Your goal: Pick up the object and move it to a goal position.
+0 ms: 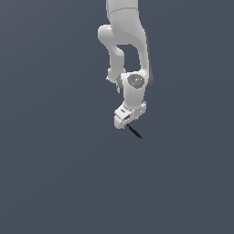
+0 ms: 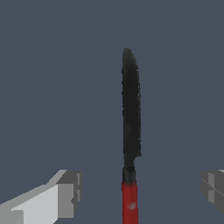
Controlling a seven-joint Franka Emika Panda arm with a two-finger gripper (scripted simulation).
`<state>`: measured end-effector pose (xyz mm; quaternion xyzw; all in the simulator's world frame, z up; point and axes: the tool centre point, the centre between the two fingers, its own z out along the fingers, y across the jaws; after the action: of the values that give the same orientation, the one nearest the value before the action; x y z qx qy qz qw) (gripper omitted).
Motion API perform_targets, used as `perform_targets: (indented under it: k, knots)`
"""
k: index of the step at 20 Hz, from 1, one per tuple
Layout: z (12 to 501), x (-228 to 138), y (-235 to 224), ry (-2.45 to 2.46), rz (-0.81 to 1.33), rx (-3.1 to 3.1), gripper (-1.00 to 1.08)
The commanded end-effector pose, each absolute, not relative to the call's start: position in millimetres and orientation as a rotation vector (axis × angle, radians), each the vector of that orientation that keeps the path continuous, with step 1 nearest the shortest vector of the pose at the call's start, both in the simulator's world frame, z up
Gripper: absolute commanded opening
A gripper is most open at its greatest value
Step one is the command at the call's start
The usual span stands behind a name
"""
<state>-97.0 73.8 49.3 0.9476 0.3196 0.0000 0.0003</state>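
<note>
Exterior view: the white arm descends from the top edge of the frame, its claw pointing down over a uniform grey-blue surface. No edge or corner of that surface is visible, so positions cannot be referred to one. The object shows as a thin black sliver lying at a slant directly below the claw, its upper end at the fingertips and its pointed end extending toward the exterior view's right. Whether it touches the fingers cannot be told from this view.

Wrist view: the object reads as a knife-like item, with a long dark blade rounded at the far tip and a red handle at the near end. It lies between the two fingers, roughly midway. One finger and the other finger stand well apart from it on either side, with bare surface visible in both gaps. The claw is spread wide and grips nothing.
</note>
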Motion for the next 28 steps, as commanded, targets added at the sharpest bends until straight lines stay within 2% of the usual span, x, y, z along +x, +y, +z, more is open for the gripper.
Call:
perform_targets:
  k: [1, 12, 13, 28]
  knots:
    - [39.9, -97.8, 73.9, 1.006, -0.001, 2.976, 1.0]
    - [7.8, -98.4, 74.3, 1.012, 0.0, 2.974, 1.0]
    - [7.8, -98.4, 74.3, 1.012, 0.0, 2.974, -1.0]
    - [12.5, -92.8, 74.5, 1.021, 0.002, 2.972, -1.0]
